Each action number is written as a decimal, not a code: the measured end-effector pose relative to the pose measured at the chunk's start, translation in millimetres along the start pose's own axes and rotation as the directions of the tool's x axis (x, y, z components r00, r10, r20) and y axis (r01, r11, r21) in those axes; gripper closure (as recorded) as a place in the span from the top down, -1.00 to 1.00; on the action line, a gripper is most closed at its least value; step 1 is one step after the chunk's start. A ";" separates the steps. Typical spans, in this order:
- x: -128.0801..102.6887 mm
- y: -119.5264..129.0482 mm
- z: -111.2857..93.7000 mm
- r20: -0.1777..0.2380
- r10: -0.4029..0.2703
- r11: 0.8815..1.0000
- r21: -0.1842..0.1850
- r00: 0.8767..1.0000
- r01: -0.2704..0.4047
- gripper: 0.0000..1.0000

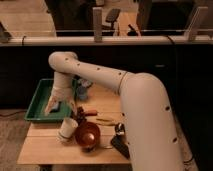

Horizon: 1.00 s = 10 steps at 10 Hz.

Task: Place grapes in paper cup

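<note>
End effector (56, 104) over green tray (35, 102), beside paper cup (67, 128).

White paper cup (67, 129) beside a glossy red-brown bowl (87, 135); pale gripper (54, 106) at left over a green tray (35, 105).

Office: railing (100, 40), desk chair (112, 16); claw (56, 103) over tray (37, 102)

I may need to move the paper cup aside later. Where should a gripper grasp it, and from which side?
Grip the paper cup across its upper wall just under the rim, coming from the front-left. It looks tilted, and the red-brown bowl crowds its right side, so that side is blocked. The gripper hangs above it over the green tray.
</note>
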 end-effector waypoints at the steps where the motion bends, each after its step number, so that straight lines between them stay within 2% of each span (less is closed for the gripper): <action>1: 0.1 -0.1 -0.2 0.001 -0.005 1.000 0.000 1.000 0.005 0.60; 10: -0.5 -0.8 0.2 0.013 -0.024 1.000 0.003 1.000 0.024 0.60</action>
